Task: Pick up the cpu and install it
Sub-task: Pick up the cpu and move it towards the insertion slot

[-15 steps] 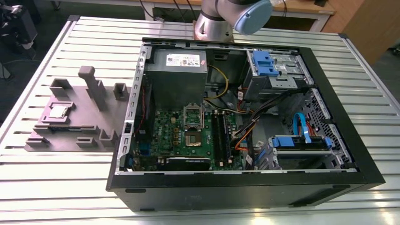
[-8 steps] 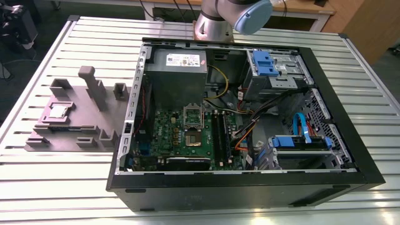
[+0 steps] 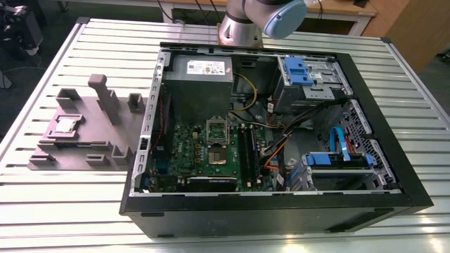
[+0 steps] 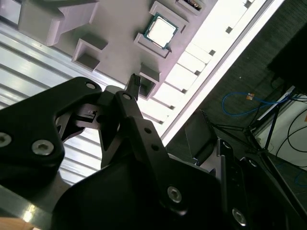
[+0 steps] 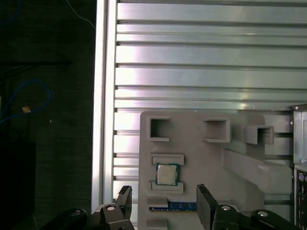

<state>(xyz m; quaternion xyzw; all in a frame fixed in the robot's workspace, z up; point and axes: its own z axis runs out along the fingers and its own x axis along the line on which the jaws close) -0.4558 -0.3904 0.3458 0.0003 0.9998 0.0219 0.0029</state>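
The chip (image 5: 166, 174) lies flat in a little square pocket on the grey holder (image 5: 201, 165). The holder sits on the counter (image 5: 192, 72), just beside the open computer (image 3: 281, 211), on the exterior view's left. The chip is not picked up yet.

In the first wrist view the claw (image 5: 163, 190) hangs above the holder with its two fingers (image 5: 205, 203) apart and nothing between them. The chip is near the gap, not inside it.

A few things could go wrong. The pocket has low walls close around the chip, so a finger coming down a bit to one side may hit a wall. If the fingers pinch off the middle, I think the thin, smooth chip may tip or slip out.

Inside the computer, the socket (image 3: 216, 150) on the green board (image 3: 184, 153) is small, and wires (image 3: 281, 142) run close by. A tilted or turned chip would likely not drop in, and pushing it could hurt the socket.
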